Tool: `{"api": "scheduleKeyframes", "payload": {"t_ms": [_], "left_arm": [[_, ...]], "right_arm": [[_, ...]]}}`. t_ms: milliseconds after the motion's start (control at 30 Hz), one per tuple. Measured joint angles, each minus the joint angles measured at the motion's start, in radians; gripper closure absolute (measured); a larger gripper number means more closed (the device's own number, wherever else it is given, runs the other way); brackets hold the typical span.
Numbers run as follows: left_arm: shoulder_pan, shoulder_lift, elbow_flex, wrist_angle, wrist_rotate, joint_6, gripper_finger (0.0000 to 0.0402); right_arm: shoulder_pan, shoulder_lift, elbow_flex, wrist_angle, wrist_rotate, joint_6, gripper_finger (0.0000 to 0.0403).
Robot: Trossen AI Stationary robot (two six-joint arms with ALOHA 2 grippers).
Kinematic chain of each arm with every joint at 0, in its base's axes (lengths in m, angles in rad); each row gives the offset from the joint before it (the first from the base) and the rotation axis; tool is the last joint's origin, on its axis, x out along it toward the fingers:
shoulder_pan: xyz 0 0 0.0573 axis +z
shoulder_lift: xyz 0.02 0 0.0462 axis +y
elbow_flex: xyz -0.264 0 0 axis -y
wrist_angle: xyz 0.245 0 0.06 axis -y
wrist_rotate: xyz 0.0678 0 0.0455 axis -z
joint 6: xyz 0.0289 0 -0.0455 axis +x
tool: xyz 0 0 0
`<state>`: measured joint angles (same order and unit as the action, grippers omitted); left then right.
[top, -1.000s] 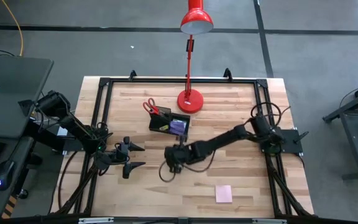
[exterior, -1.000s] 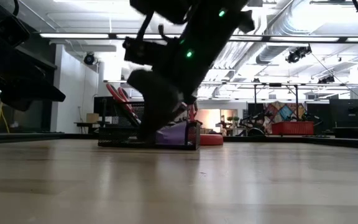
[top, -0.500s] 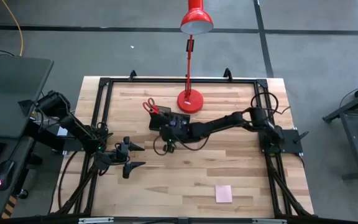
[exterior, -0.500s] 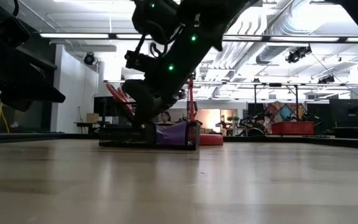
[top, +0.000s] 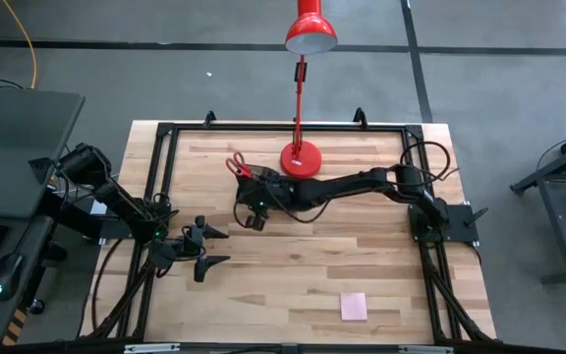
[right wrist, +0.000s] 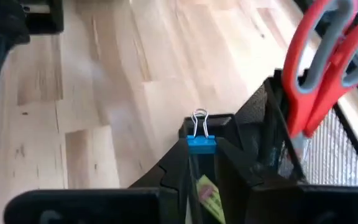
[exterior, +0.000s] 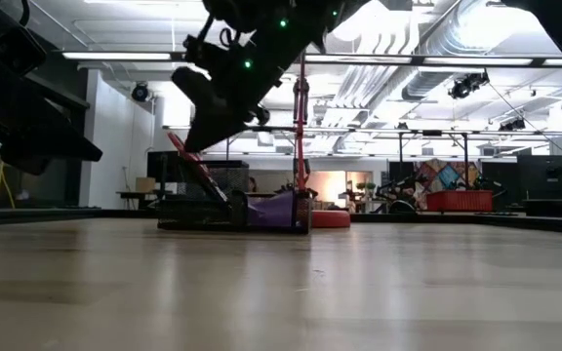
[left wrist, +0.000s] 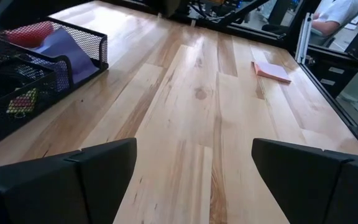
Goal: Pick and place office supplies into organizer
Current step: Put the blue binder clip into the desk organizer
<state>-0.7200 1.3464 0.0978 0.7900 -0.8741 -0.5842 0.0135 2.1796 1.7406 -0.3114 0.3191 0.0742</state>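
Note:
The black mesh organizer (top: 269, 196) stands by the red lamp's base (top: 301, 159). Red-handled scissors (right wrist: 321, 68) stand upright in it, and a purple pad (left wrist: 67, 53) leans inside. My right gripper (right wrist: 201, 155) hangs just over the organizer's left part (right wrist: 260, 146), shut on a small blue binder clip (right wrist: 201, 144). In the low view it (exterior: 198, 122) is clear above the organizer (exterior: 232, 210). A pink sticky-note pad (top: 353, 306) lies flat near the table's front edge. My left gripper (top: 209, 248) rests at the left, open, with nothing between its fingers. My right gripper pinches the clip's blue body (right wrist: 201, 143) between its two fingertips. The silver wire loops (right wrist: 199, 118) stick out past the fingertips. The fingers slant down from the table's right side. The clip is lifted clear, above the organizer.
The red lamp's stem rises from its base right behind the organizer. A black frame (top: 155, 177) runs round the table's edges. Bare wood lies between the organizer and the pink pad (left wrist: 271, 70).
My right gripper has gone from the table's middle toward the far edge and a little left, rising as it went. It now stands over the organizer, still shut on the clip.

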Motion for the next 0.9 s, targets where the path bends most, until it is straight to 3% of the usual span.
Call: {"api": "scheduleKeyframes", "payload": {"t_ms": [267,900], "left_arm": [[0.0,0.0,0.0,-0.005,0.01,-0.023,0.0089],[0.0,0.0,0.0,-0.01,-0.01,-0.026,0.0089]], "right_arm": [[-0.009,0.003,-0.039,-0.024,0.028,0.039,0.035],[-0.053,0.047,-0.039,-0.013,-0.032,0.079,0.033]]}}
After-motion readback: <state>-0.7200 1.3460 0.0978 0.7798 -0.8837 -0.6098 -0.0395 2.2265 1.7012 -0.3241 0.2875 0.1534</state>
